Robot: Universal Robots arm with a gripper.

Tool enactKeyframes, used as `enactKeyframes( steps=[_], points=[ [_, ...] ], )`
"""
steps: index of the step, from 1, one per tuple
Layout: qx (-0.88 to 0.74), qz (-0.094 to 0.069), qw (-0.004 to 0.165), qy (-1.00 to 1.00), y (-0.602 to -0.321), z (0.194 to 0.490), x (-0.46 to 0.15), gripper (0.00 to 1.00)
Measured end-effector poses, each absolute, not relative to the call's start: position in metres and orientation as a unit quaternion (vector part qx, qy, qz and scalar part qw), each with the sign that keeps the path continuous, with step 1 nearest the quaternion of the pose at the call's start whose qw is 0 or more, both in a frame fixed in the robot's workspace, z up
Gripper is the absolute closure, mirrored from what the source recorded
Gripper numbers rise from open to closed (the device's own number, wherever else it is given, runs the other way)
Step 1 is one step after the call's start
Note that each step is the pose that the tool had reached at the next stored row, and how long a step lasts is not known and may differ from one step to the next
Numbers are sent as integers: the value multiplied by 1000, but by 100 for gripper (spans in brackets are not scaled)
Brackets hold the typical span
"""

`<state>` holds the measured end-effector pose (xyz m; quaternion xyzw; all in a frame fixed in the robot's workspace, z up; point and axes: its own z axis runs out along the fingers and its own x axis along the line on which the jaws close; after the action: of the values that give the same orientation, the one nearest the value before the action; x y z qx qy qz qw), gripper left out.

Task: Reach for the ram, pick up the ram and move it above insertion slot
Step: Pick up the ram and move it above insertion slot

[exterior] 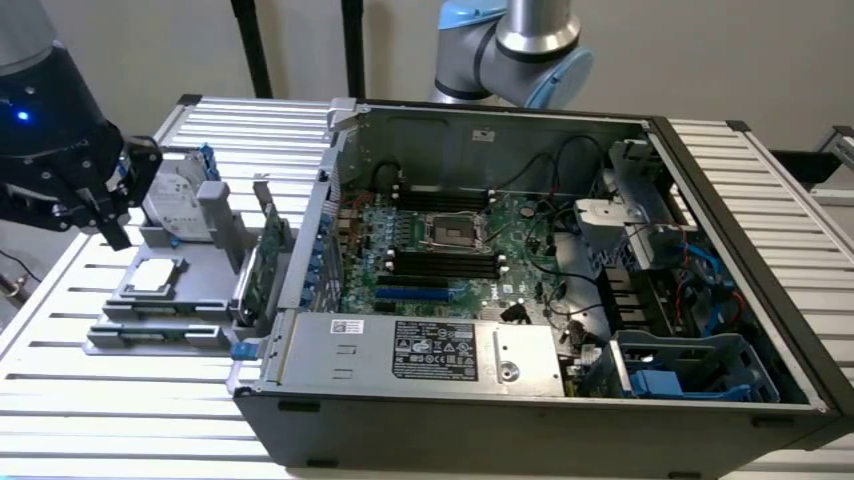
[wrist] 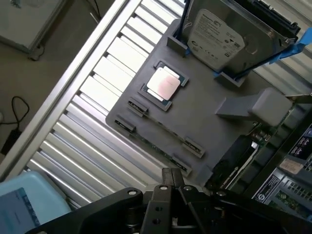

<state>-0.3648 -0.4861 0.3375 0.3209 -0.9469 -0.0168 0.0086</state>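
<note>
The ram (wrist: 158, 147) shows as a thin green edge lying in a slot of the grey fixture (wrist: 204, 117), between small clips near the fixture's rim. My gripper (wrist: 170, 176) hangs above that rim, its fingertips drawn together with nothing between them. In the exterior view the gripper (exterior: 111, 225) hovers at the exterior view's left, over the far left end of the fixture (exterior: 174, 295), clear of it. The black memory slots (exterior: 434, 262) lie on the motherboard inside the open computer case (exterior: 534, 430).
On the fixture stand a silver hard drive (wrist: 229, 34), a CPU (wrist: 165, 84) and an upright green expansion card (exterior: 274, 240). The case's power supply (exterior: 427, 350) and drive cage (exterior: 694, 365) sit along its near side. A slatted table (exterior: 120, 410) carries everything.
</note>
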Motion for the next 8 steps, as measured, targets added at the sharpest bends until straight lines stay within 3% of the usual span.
enactKeyframes(
  steps=[8],
  points=[
    [389,-16,10,-921,-486,337,-365,89]
  ],
)
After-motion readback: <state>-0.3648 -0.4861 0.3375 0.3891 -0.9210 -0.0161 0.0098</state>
